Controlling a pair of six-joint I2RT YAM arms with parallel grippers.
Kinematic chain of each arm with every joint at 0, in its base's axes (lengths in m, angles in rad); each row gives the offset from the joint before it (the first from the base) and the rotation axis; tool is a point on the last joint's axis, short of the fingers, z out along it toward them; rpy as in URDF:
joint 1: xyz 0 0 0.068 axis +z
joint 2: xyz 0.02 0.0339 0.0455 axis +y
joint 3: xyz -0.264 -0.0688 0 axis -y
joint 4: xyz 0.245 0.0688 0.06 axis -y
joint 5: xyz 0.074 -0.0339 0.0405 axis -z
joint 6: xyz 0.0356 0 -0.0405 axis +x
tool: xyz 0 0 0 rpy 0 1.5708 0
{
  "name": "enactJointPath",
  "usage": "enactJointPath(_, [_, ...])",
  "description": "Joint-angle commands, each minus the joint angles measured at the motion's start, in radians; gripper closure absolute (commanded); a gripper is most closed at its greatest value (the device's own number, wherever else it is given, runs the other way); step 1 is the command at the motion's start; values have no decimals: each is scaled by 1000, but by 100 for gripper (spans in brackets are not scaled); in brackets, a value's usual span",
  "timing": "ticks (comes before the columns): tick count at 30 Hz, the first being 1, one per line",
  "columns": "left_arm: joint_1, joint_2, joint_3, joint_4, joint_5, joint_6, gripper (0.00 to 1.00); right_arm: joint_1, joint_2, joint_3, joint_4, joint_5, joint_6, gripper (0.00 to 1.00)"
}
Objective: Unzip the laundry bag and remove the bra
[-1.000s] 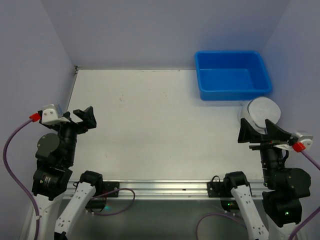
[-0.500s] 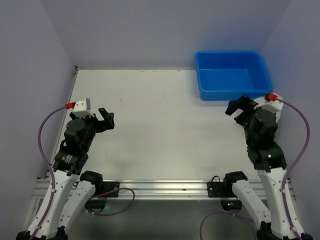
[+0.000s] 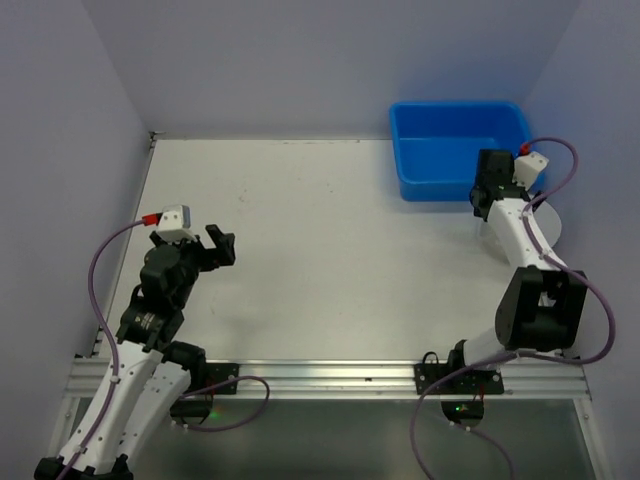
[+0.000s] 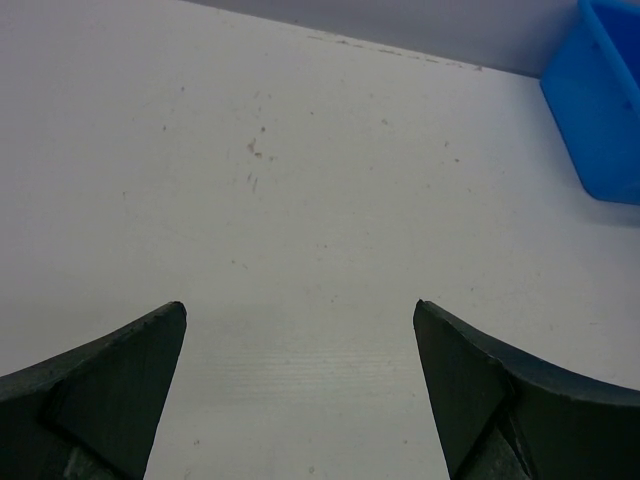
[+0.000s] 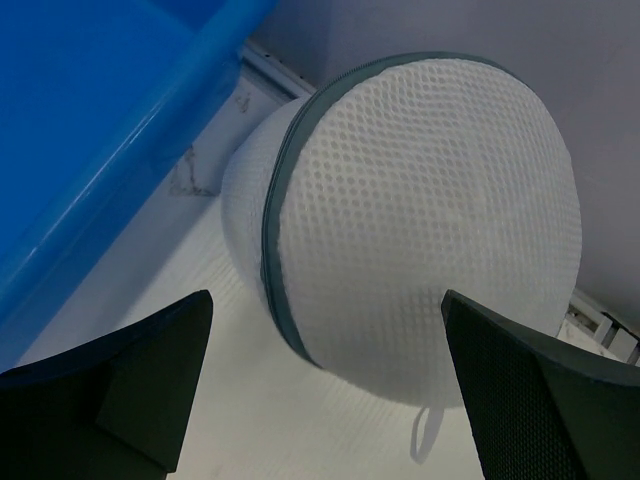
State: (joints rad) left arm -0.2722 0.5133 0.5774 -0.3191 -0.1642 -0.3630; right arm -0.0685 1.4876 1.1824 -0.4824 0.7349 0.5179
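A small round drum-shaped pouch of translucent white mesh, the laundry bag (image 5: 420, 220), stands tipped on its edge just beside the near right corner of the blue rectangular plastic bin (image 3: 460, 105), a strip of white table (image 3: 330, 250) showing between them. The right gripper (image 5: 325, 296) hovers close in front of the bag with its jaws spread wide and nothing between them. The left gripper (image 4: 300, 305), equally wide and empty, hangs over bare table well to the left of the bin. The bag looks light and soft, likely to dent or skid away from the bin if pushed on one side, so it would probably need pinning by one arm while the other works the zip. The grey-green zipper band (image 5: 272, 210) running round its rim is the firmest place to take hold, and a small white loop (image 5: 428, 435) hangs at its lower edge. Whether that is the zip pull cannot be told. The right wrist view alone shows the mesh weave, the zipper line and the loop. From above, the right arm covers most of the bag, but that view shows both arms and how far apart they are. The left wrist view takes in only table and one corner of the bin. The bra, presumably inside, shows through the mesh in none of them.
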Motion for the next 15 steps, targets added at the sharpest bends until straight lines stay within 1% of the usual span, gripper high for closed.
enactJointPath(1, [-10,-12,-8,48,-29,16,0,-45,92,85,33,78,30,1])
enactJointPath(4, [-10,-12,-5,48,-34,18,0,-60,170,115,27,54,34,1])
enactJointPath(5, [-10,-9,-8,49,-34,18,0,-60,184,121,18,49,47,9])
enactJointPath(7, [-10,-9,-8,48,-32,18,0,-60,201,143,-45,46,76,20])
enactJointPath(8, [-10,-6,-8,48,-34,16,0,-59,194,143,-65,47,105,37])
enactJointPath(10, [-10,-4,-8,48,-32,16,0,-42,157,103,-70,26,108,55])
enactJointPath(11, [-10,-1,-7,51,-29,16,0,-30,102,85,-64,23,100,65])
enactJointPath(12, [-10,1,-8,52,-25,16,0,-16,73,42,-55,23,96,81])
enactJointPath(14, [-10,5,-10,55,-15,18,0,45,10,4,-47,5,68,92])
enactJointPath(15, [-10,7,-10,55,-11,18,0,68,-50,-33,-38,-9,50,99])
